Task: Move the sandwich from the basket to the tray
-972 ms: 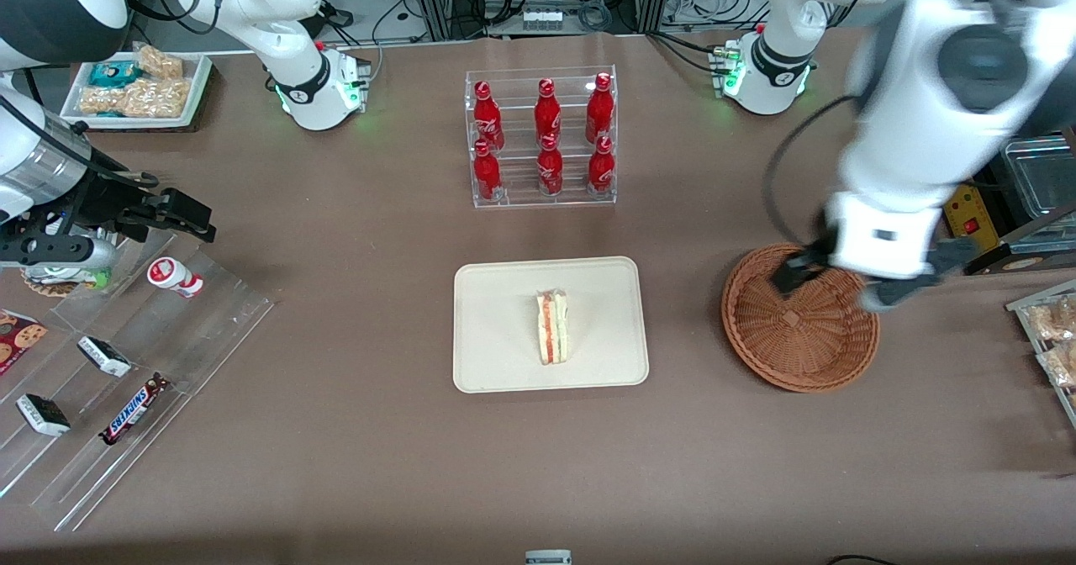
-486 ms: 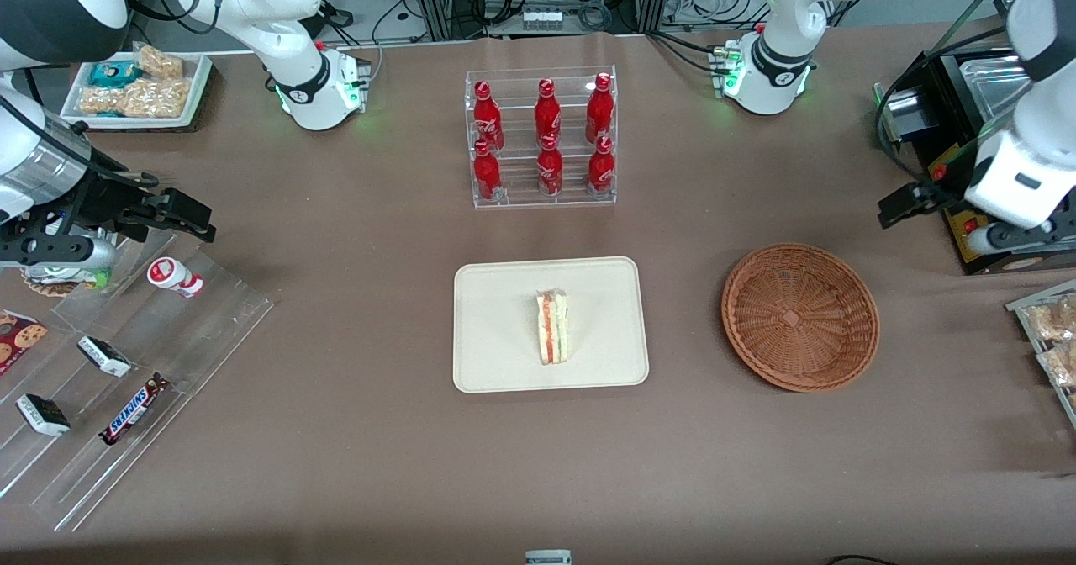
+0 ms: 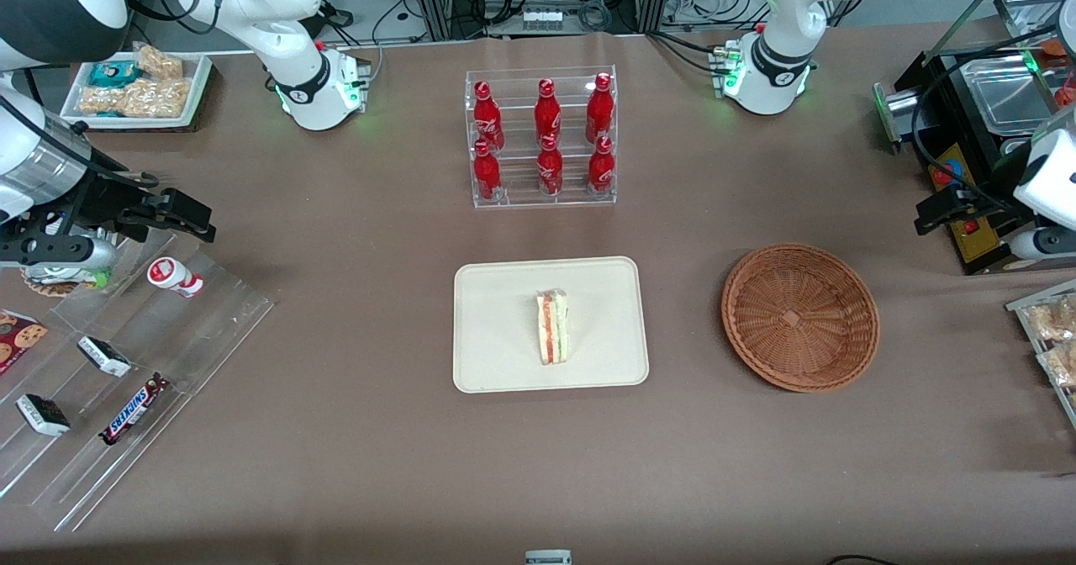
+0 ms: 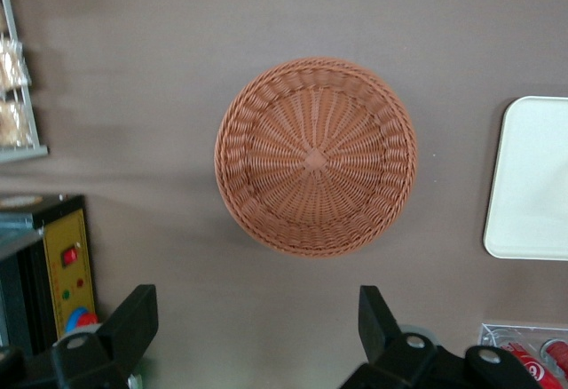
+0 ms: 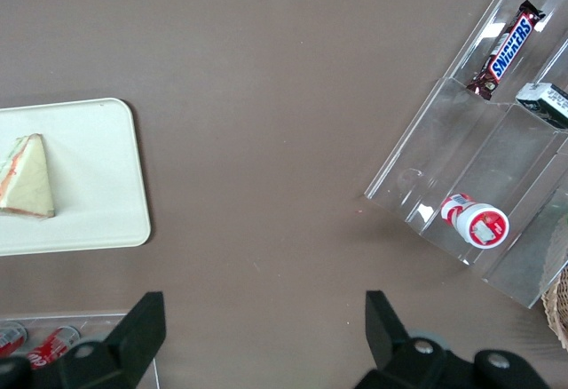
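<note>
Sandwich [image 3: 552,338] lies on its side on the cream tray [image 3: 504,296] at the counter [image 3: 378,464] centre, with the bottle rack [image 3: 542,138] at the tray's 12 o'clock. Toward the working arm's end sits the wicker basket [image 3: 799,317], nothing in it. The pincer [image 4: 253,336] hangs high above the counter near the basket, fingers [image 4: 133,318] spread wide apart, holding nothing.

Even overhead light — soft shadows beside the basket [image 3: 800,317], focus sharp, no glare.
</note>
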You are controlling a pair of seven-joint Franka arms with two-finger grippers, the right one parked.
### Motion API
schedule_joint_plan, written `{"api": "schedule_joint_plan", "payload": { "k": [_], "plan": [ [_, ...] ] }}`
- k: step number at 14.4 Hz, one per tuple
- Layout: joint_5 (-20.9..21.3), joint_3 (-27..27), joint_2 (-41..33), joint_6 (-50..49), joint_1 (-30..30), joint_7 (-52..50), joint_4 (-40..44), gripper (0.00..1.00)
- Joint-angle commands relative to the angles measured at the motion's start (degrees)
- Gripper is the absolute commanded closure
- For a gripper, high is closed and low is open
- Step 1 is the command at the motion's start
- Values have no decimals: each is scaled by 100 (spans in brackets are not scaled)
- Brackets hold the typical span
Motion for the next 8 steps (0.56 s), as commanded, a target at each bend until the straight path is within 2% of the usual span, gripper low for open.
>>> {"api": "schedule_joint_plan", "payload": {
  "k": [1, 8],
  "plan": [
    [-104, -41, 67, -69, 160, 363, 258, 0],
    [-25, -23, 67, -122, 160, 285, 311, 0]
  ]
}}
